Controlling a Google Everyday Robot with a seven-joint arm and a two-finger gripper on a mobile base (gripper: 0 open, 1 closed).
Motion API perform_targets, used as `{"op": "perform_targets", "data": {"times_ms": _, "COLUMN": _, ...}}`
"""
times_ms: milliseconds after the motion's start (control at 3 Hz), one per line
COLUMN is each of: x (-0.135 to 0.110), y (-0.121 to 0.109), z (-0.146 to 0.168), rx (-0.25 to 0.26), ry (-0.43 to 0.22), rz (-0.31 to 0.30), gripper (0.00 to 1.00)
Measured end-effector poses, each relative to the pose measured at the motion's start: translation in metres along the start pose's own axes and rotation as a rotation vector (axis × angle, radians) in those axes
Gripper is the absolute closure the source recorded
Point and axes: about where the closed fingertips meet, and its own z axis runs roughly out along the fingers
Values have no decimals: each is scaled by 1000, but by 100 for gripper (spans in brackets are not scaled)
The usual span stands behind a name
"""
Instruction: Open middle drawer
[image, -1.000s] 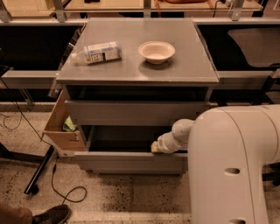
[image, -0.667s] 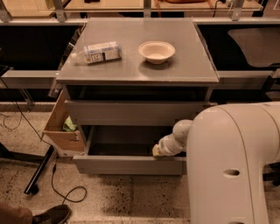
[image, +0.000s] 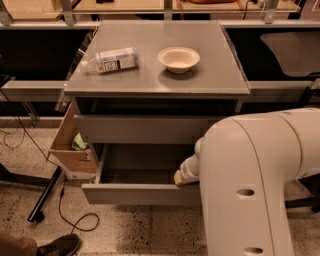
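Since you looked a second ago, the middle drawer (image: 140, 194) sits further out. Its grey front is lower in the view now, and you see more of the plain grey tray inside it. It hangs out from the cabinet under the counter (image: 150, 80), just below the top drawer (image: 145, 129).

The pincer (image: 181, 178) is at the right side of the open drawer. Its tip rests right at the inside of the drawer front, at the top edge. You cannot tell if the pincer is open or closed, because the big white arm (image: 250, 175) is in the way and the tip is small. It looks like it is hooked behind the front and pulling it out, but that is a guess.

What does this mean for you? The job looks nearly done. The drawer is open wide enough to look inside. A little more pull may take it to the end of its slide. Go slow there, so the drawer does not bang at the stop or make the cabinet shake.

On the counter, a bowl (image: 179, 58) stands near the middle and a bottle (image: 114, 60) lies on its side to the left of it. Both are well apart from the pincer. A cardboard box (image: 70, 150) leans at the left side of the cabinet, close to the drawer's left corner. Watch that corner as the drawer comes out.
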Motion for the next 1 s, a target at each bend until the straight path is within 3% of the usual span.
{"op": "perform_targets", "data": {"times_ms": 333, "x": 21, "y": -5, "z": 4, "rx": 4, "ry": 61, "rz": -15, "gripper": 100}}
{"op": "perform_targets", "data": {"times_ms": 1000, "x": 25, "y": -3, "z": -2, "rx": 14, "ry": 86, "rz": -39, "gripper": 100}}
